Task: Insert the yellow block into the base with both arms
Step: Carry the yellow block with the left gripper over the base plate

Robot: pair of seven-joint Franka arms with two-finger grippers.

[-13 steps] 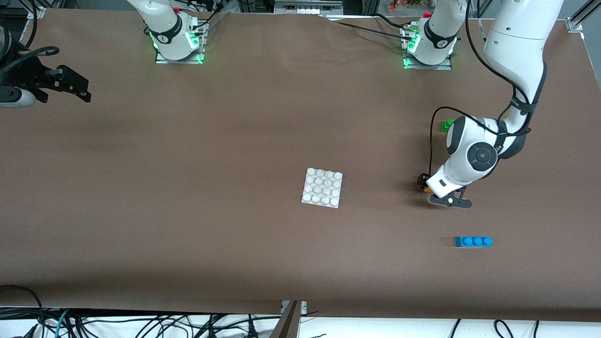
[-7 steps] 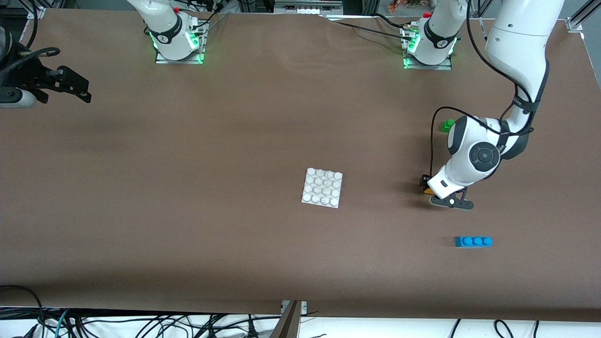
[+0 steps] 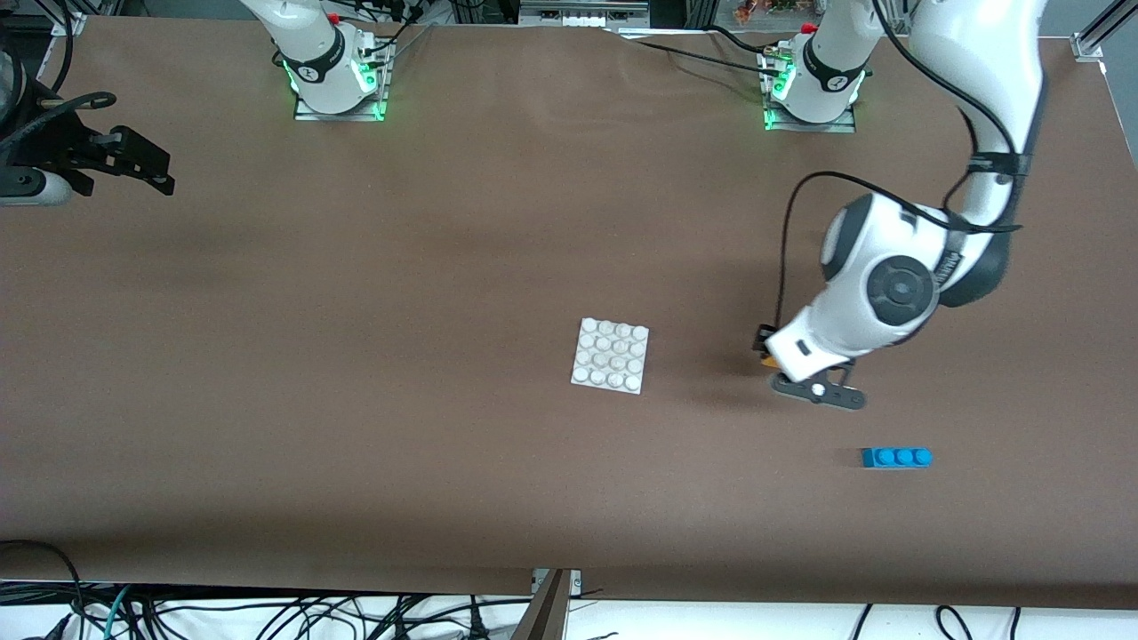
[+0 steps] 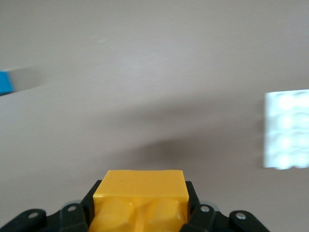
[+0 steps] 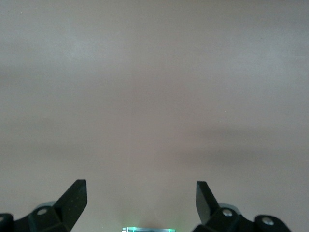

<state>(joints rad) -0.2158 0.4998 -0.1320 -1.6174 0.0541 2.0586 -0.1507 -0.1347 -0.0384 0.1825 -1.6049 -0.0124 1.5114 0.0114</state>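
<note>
The yellow block sits clamped between the black fingers of my left gripper, its two studs facing the camera. In the front view only an orange sliver of the block shows under the left gripper, which hangs over bare table beside the base, toward the left arm's end. The white studded base lies flat mid-table and also appears at the edge of the left wrist view as a pale base. My right gripper waits open at the right arm's end, with nothing between its fingers.
A blue three-stud brick lies nearer to the front camera than the left gripper; its blue end shows in the left wrist view. The arm bases stand along the table's back edge.
The left gripper has shut on the yellow block, lifted it off the table and shifted toward the base. The right arm has not moved.
</note>
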